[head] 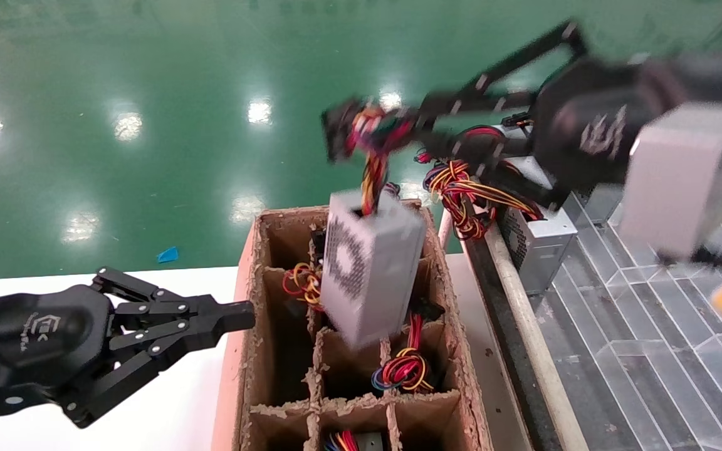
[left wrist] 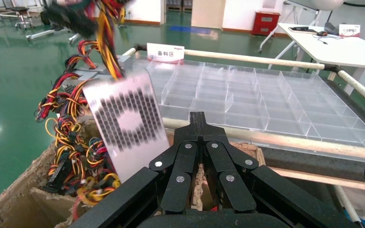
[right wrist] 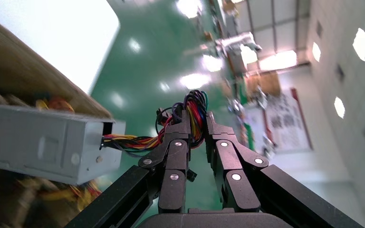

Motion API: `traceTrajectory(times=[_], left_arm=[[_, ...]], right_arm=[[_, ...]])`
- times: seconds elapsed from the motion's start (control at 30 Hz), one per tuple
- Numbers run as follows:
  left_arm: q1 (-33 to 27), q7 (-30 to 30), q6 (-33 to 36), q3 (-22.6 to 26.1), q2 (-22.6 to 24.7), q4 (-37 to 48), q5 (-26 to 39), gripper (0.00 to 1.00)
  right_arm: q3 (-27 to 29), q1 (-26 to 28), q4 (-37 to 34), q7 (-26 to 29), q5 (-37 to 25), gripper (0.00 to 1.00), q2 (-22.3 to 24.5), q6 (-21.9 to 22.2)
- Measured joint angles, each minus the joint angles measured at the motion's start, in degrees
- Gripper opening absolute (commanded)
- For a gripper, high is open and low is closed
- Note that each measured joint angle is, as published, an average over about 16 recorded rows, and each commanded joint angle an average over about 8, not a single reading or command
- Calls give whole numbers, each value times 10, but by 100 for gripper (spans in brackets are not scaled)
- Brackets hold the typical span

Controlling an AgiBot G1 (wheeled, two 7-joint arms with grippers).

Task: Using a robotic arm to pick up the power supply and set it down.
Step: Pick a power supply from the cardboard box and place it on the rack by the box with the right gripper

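Note:
A silver-grey power supply (head: 370,269) (left wrist: 128,123) (right wrist: 43,142) with a vent grille hangs tilted above the cardboard box (head: 245,351), its lower end over a middle compartment. It dangles by its bundle of red, yellow and black wires (head: 373,134) (right wrist: 196,107). My right gripper (head: 361,131) (right wrist: 197,121) reaches in from the right and is shut on that bundle, well above the box. My left gripper (head: 245,315) (left wrist: 198,118) sits shut and empty at the box's left wall, over the white table.
The divided cardboard box holds more wire bundles (head: 405,369) in its compartments. Other power supplies (head: 539,241) with tangled wires stand beyond a pale bar to the right. A clear plastic compartment tray (head: 637,326) (left wrist: 247,95) spreads at the right. A white table (head: 167,401) lies left.

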Motion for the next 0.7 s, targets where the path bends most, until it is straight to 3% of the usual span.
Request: traceTrajectory(times=[0.33, 0.7], left_arm=[[0, 0, 0, 0, 0, 0, 0, 0], [0, 0, 0, 0, 0, 0, 0, 0]], right_arm=[[16, 64, -99, -38, -54, 0, 9, 35], [-6, 143, -275, -104, -142, 0, -1, 22]])
